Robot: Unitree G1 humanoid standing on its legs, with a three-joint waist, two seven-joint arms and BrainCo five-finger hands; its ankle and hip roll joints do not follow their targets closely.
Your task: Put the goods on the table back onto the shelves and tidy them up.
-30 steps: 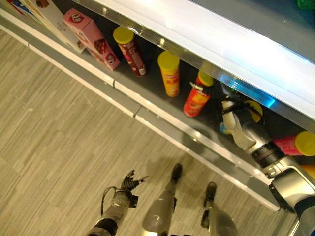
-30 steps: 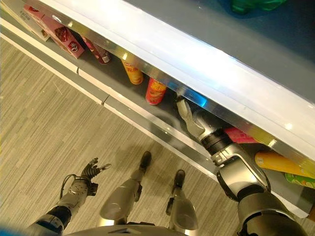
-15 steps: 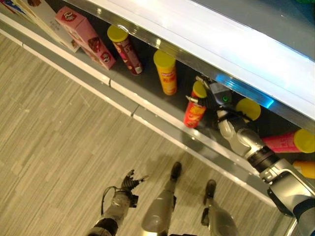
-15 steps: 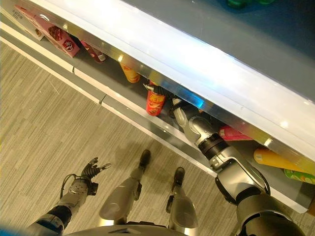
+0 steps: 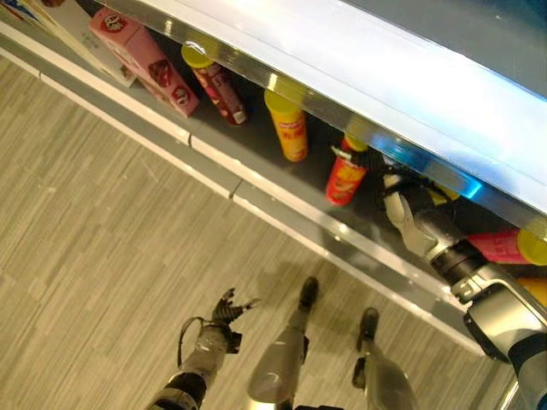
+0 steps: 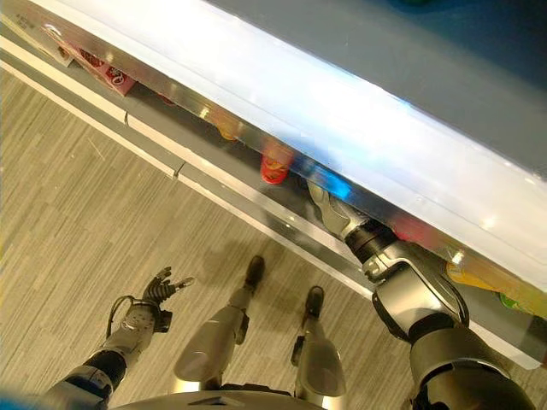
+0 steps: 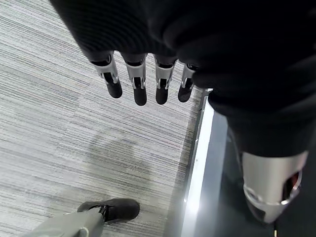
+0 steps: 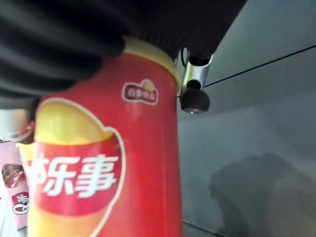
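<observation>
At the lower left of the left eye view the left robot hand (image 5: 229,312) hangs over the floor (image 5: 94,222), fingers relaxed and holding nothing. Further up, at centre right, the right robot hand (image 5: 402,205) reaches into the shelf (image 5: 256,175); its wrist view shows the red can (image 8: 103,173) close against the palm with a fingertip (image 8: 194,100) beside it, seemingly grasped. The red can (image 5: 345,177) stands right of a yellow can (image 5: 291,132). It is likely light, stiff and smooth, best gripped round its middle.
</observation>
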